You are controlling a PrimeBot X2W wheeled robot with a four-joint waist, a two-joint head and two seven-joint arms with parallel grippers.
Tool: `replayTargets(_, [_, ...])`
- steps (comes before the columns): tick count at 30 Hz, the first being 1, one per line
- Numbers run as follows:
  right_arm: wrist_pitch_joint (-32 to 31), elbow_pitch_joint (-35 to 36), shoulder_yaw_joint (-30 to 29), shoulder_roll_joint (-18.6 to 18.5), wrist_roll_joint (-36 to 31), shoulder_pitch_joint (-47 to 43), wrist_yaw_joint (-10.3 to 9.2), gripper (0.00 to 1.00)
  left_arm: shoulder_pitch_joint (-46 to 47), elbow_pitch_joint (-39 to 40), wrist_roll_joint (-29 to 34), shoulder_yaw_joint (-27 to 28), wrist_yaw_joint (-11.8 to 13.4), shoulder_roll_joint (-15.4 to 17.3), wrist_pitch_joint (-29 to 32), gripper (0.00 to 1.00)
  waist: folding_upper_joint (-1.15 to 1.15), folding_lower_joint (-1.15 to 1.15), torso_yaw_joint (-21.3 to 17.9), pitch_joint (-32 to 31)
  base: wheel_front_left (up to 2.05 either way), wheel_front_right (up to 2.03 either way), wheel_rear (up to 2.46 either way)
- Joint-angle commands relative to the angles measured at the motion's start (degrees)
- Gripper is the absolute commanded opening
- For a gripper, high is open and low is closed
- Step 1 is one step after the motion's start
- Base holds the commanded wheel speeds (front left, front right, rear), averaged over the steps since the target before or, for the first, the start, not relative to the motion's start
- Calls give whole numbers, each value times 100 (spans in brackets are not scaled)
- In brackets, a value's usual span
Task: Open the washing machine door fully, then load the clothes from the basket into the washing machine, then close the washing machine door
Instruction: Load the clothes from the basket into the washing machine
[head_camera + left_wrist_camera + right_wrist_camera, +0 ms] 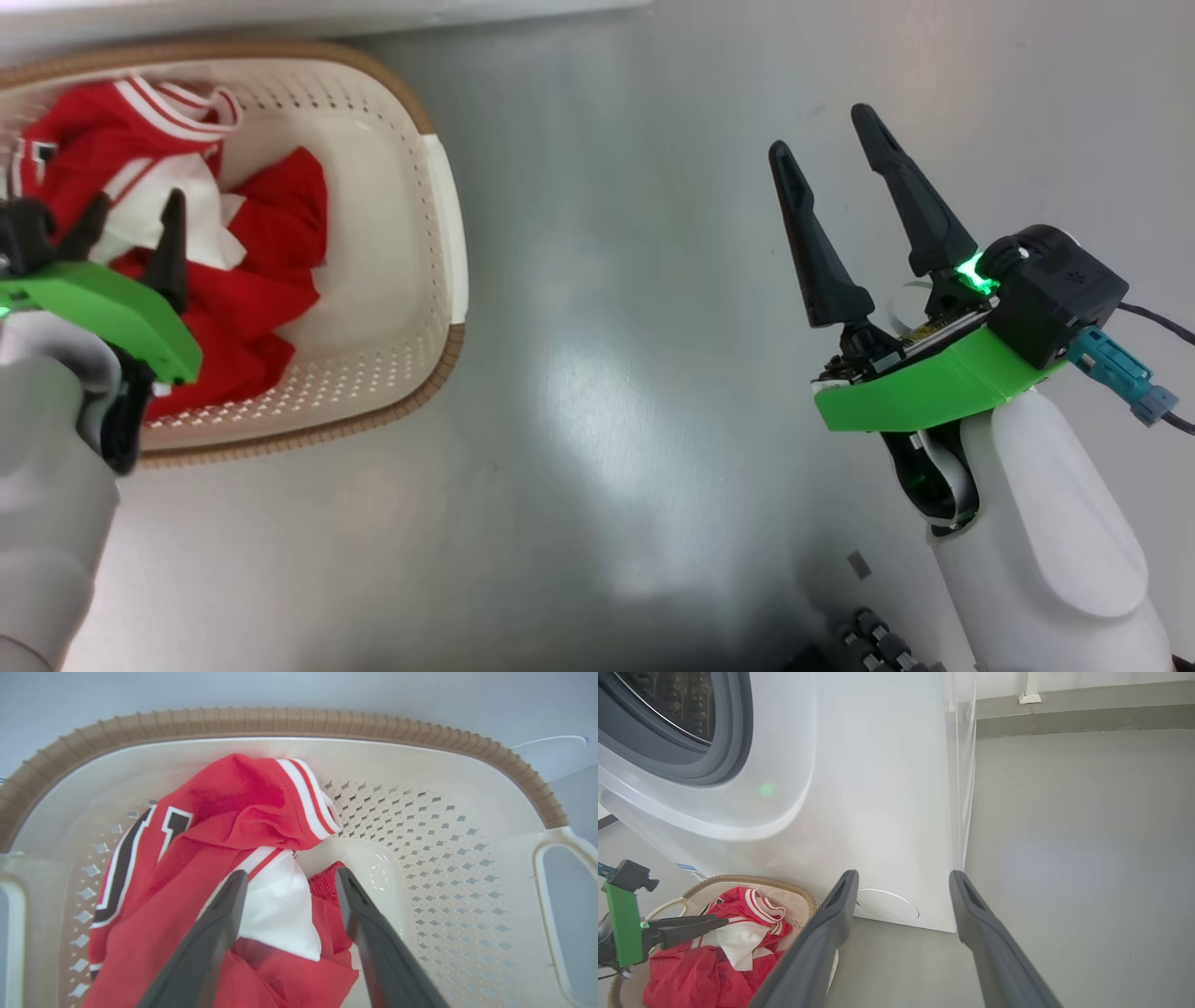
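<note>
Two tools, both spread wide and both empty. The left tool (290,875) hangs inside the basket (420,765), its fingers straddling a white patch on the clothes (233,807), which lie heaped toward one end of the basket. I cannot tell whether the fingertips touch the fabric. The right tool (822,131) hovers over bare floor (607,373), well apart from the basket.

Just behind the basket stands the washing machine (878,788). Its drum (677,700) is uncovered inside the grey rubber ring (733,732), so the opening step looks done and loading is the step in hand, with nothing gripped yet.

The next move calls for the left tool to sink into the heap and pinch a thick fold. It must then lift high enough for the trailing cloth to clear the basket's rim before swinging up to the drum.
</note>
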State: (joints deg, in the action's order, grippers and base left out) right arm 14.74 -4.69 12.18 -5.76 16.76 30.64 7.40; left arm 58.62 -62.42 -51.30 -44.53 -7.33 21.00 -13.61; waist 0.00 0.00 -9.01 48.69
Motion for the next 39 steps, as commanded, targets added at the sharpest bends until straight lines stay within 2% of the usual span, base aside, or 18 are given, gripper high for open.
replayTargets(1, [26,74,125,16,52,-153,9,100,-244,86,-33,44,-15,231,-85,100,0,0,103,-240,0,0,0])
replayTargets(7, [26,-49,127,-48,126,-219,9,100,-501,489,44,167,-15,288,-135,100,0,0,234,-663,0,0,0])
replayTargets(17, [26,-204,79,-202,250,-411,9,100,-1579,1829,968,1572,48,280,-138,100,0,0,472,-1425,0,0,0])
replayTargets(28, [26,-371,35,-373,384,-783,9,100,-2977,3331,1998,2930,53,-81,-139,100,0,0,741,-2261,0,0,0])
replayTargets(39, [26,-474,72,-448,519,-1111,9,100,-4127,4464,2608,3790,24,-483,-139,100,0,0,863,-2982,0,0,0])
